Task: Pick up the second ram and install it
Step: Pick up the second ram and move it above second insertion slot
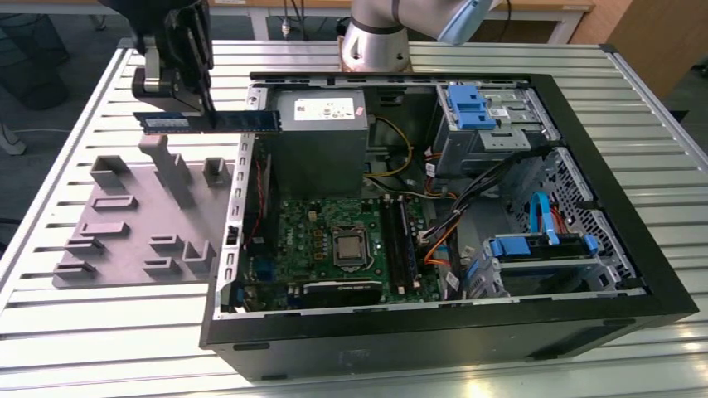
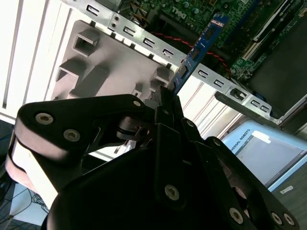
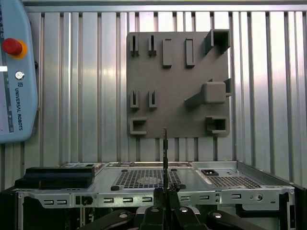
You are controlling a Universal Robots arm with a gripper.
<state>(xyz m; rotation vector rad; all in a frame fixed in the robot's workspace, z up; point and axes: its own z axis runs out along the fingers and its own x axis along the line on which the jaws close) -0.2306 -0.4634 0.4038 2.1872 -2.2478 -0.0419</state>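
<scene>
The second ram (image 1: 210,121) is a long blue circuit stick held level in the air, over the gap between the grey holder plate (image 1: 133,224) and the open computer case (image 1: 619,166). My gripper (image 1: 204,109) is shut on its middle from above. In the second wrist view the ram (image 2: 199,50) juts out from the black fingers (image 2: 169,103) toward the green motherboard (image 2: 192,9). The first wrist view shows the ram (image 3: 165,148) edge-on, a thin dark line rising from the gripper (image 3: 165,194). The dark memory slots (image 1: 396,240) lie beside the processor socket (image 1: 347,247).
A grey power supply (image 1: 321,124) stands inside the case just to the exterior view's right of the ram. Blue drive brackets (image 1: 476,106) and cables fill the case's right side. A teach pendant (image 3: 14,72) lies on the slatted metal table (image 1: 89,75). The arm's base (image 1: 374,46) stands behind the case.
</scene>
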